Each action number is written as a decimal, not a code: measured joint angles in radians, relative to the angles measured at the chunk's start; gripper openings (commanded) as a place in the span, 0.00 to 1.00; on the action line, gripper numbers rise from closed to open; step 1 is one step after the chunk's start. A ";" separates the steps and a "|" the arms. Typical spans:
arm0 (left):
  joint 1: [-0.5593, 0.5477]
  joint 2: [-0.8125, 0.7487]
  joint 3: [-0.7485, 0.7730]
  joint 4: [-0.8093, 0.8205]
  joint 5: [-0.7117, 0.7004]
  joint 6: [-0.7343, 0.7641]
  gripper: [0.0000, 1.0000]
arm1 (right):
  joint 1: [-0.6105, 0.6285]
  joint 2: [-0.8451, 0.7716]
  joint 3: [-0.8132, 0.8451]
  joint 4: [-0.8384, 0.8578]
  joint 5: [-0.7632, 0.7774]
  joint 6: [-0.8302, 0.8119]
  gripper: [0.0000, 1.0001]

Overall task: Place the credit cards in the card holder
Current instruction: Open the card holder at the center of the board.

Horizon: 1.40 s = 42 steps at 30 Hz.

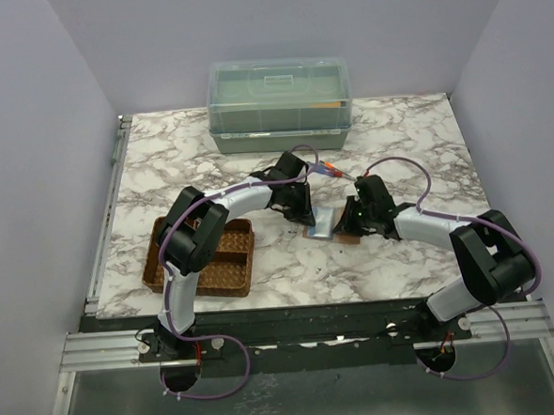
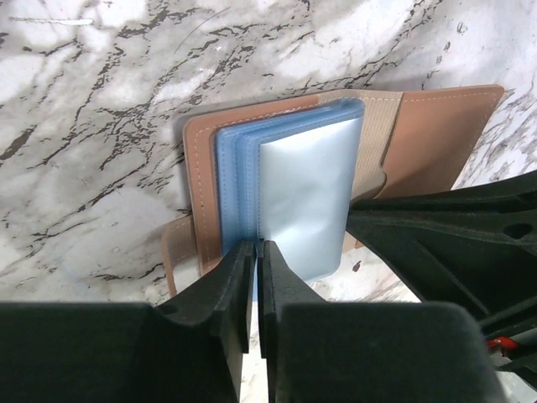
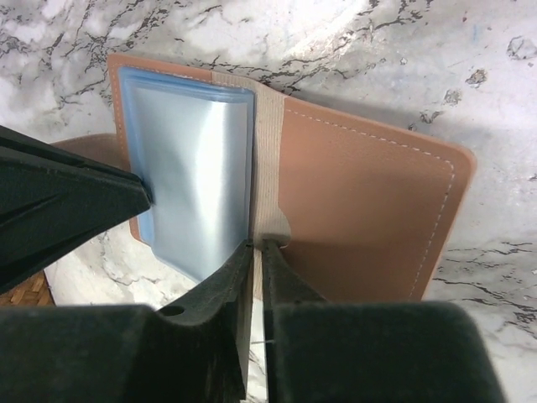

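Note:
The card holder [image 1: 325, 225], pinkish-tan, lies open on the marble table between my two grippers. Its blue plastic sleeves [image 2: 239, 180] fan up, with a silvery leaf [image 2: 306, 201] in front. My left gripper [image 2: 255, 245] is shut on the lower edge of the blue sleeves. My right gripper [image 3: 258, 245] is shut on the holder's pale elastic band [image 3: 268, 159] at the fold; the brown cover [image 3: 361, 210] lies flat to its right. I see no loose credit cards. I cannot tell whether the silvery leaf [image 3: 197, 185] holds one.
A brown woven divided tray [image 1: 234, 276] sits at the front left, partly under the left arm. A clear lidded bin [image 1: 280, 104] stands at the back. Red-and-blue screwdrivers [image 1: 329, 173] lie just behind the grippers. Grey walls close off three sides.

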State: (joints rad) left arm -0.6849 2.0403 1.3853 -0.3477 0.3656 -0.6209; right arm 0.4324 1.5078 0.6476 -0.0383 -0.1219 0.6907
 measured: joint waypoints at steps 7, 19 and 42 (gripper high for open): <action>0.000 0.000 0.000 -0.002 0.001 -0.002 0.03 | 0.008 -0.024 0.042 -0.074 0.034 -0.035 0.46; 0.000 0.000 0.000 -0.002 0.001 -0.005 0.00 | 0.133 0.069 0.298 -0.298 0.267 -0.049 0.73; 0.019 0.009 0.000 -0.005 0.001 -0.049 0.00 | 0.236 0.188 0.325 -0.328 0.458 0.020 0.49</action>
State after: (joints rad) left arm -0.6662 2.0491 1.3857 -0.3531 0.3664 -0.6701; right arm 0.6685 1.6958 0.9722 -0.3668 0.3359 0.7105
